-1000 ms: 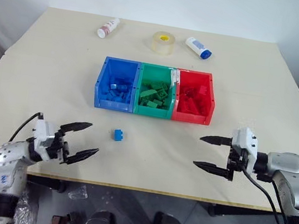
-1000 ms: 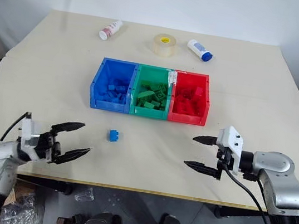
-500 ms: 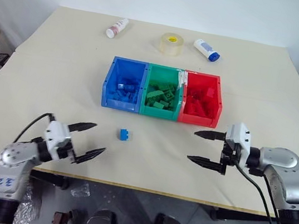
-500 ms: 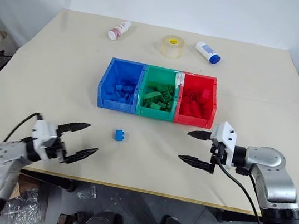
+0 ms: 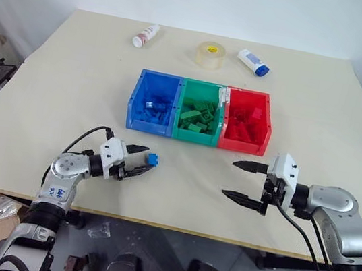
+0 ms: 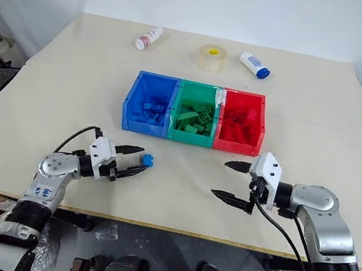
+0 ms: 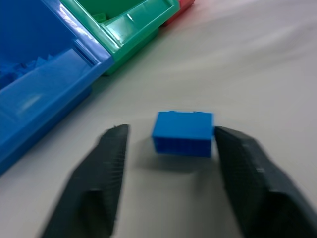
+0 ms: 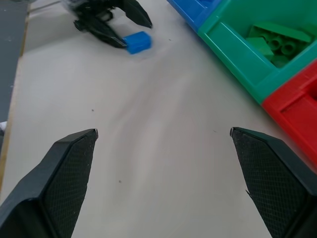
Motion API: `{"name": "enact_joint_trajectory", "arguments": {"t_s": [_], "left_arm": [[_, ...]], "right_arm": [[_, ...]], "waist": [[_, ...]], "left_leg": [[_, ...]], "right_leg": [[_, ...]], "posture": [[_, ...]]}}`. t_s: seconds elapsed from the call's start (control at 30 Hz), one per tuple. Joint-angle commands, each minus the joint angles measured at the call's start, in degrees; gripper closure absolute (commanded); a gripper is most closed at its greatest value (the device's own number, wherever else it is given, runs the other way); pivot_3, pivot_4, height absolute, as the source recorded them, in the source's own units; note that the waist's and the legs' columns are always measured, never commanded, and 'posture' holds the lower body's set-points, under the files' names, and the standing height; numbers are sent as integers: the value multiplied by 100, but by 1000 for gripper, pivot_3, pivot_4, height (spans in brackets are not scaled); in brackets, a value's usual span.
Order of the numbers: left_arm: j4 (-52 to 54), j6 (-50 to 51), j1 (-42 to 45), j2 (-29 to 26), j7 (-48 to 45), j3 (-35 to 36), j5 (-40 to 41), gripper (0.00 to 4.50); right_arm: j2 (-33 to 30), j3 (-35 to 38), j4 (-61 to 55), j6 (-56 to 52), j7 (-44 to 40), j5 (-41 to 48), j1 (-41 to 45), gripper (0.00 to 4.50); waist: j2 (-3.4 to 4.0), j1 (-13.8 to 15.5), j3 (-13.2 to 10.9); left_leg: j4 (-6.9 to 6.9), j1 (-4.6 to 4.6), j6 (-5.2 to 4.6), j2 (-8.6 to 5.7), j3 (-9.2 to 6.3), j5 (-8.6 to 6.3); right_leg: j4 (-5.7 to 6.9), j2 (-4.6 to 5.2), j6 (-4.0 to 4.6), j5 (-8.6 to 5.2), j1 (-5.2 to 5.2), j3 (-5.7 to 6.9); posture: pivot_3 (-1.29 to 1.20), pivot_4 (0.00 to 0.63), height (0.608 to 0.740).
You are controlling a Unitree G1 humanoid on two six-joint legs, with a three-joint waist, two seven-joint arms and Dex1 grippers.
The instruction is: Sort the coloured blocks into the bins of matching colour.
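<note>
**A:** Left end effector (image 5: 141,162) has come in from the near-left edge of the bench (image 5: 60,76) and now sits right at the blue block (image 5: 152,160), which hasn't budged. Its fingers have narrowed a lot compared with a second ago.

**B:** Is it actually gripping the block?

**A:** Not fully, from what I can see. In the left wrist view the blue block (image 7: 182,133) lies on the bench between the two black fingers (image 7: 105,178). One finger looks right up against the block's side, the other has a small gap. So partly spread around it, not pinching.

**B:** And the other arm?

**A:** Right end effector (image 5: 241,182) hovers over the bench in front of the red bin (image 5: 245,126), fingers spread wide, holding nothing. It has shifted a few centimetres to the left.

**B:** Where's the block relative to the bins?

**A:** Just in front of the blue bin (image 5: 153,103), apart from it. The green bin (image 5: 200,114) sits in the middle of the row.
</note>
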State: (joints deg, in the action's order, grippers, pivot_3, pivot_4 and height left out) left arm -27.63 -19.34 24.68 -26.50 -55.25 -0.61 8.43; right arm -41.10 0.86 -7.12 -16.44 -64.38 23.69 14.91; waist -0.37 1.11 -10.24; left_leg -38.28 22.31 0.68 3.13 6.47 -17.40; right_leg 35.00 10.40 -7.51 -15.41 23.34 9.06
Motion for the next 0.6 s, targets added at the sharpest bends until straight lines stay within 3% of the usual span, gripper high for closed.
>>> {"name": "enact_joint_trajectory", "arguments": {"t_s": [0.03, 0.2, 0.6], "left_arm": [[-192, -21, -21, 97, 96, -149, -148, 3136], [30, 139, -66, 125, 239, -99, -61, 4482], [2169, 2049, 88, -40, 1440, 467, 282, 4482]], "right_arm": [[-12, 219, -282, 1, 38, 197, -78, 0], [47, 254, -328, -28, 63, 368, -133, 0], [209, 438, -100, 116, -24, 670, 6, 0]], "waist": [[0, 9, 0], [0, -10, 0], [-10, -46, -6]], "left_leg": [[-1, 0, 0, 0, 0, 0], [-1, 0, -1, 1, 1, 0], [2, 6, 0, 3, -3, 0]], "right_leg": [[0, 0, 0, 0, 0, 0], [1, -1, 0, 0, 0, 0], [-2, -3, 0, 0, 4, 1]], "posture": [[0, 150, 740], [0, 150, 740], [0, 150, 740]]}}
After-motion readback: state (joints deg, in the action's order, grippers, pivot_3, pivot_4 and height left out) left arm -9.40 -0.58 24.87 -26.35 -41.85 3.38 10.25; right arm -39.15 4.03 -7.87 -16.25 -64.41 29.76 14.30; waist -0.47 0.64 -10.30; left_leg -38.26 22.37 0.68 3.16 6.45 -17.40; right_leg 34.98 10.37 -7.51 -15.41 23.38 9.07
